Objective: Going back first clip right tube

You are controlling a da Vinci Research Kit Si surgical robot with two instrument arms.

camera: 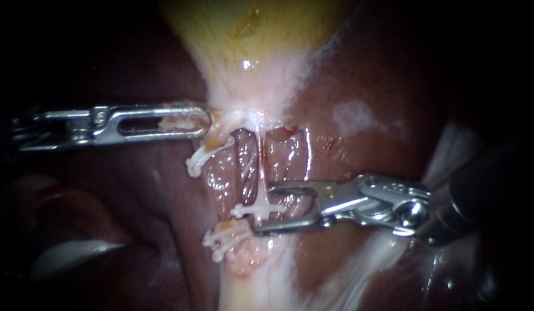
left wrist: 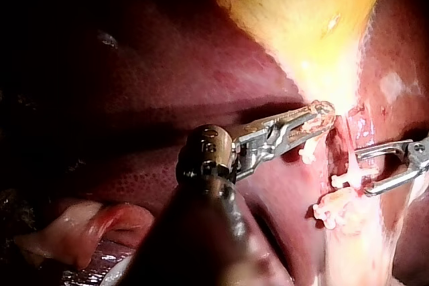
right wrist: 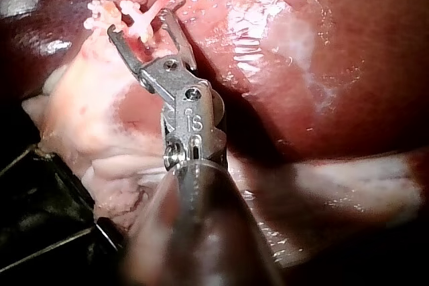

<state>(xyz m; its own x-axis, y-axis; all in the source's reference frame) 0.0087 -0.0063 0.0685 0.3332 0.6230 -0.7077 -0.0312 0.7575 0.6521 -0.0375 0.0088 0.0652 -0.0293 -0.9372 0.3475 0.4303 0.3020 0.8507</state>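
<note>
The yellow gallbladder [camera: 249, 23] narrows to a pale neck over the dark red liver [camera: 359, 69]. My left instrument [camera: 204, 121] is shut on tissue at that neck, also in the left wrist view [left wrist: 324, 113]. Below the neck, a thin whitish right tube [camera: 253, 167] carries a white clip [camera: 256, 211]. My right instrument [camera: 262, 208] stands open, its two jaws astride this clip with a gap showing. The right wrist view shows the same clip [right wrist: 139, 23] between the open jaws [right wrist: 137, 25]. The left tube [camera: 220, 178] is already cut, with white clips [camera: 206, 154] [camera: 223, 239] on both stumps.
Pale fatty tissue [camera: 249, 288] runs down from the clipped tubes. A pale fold [camera: 65, 253] lies on the liver lower left. In the right wrist view a black frame [right wrist: 40, 232] lies beside my instrument's shaft, past the pale tissue edge.
</note>
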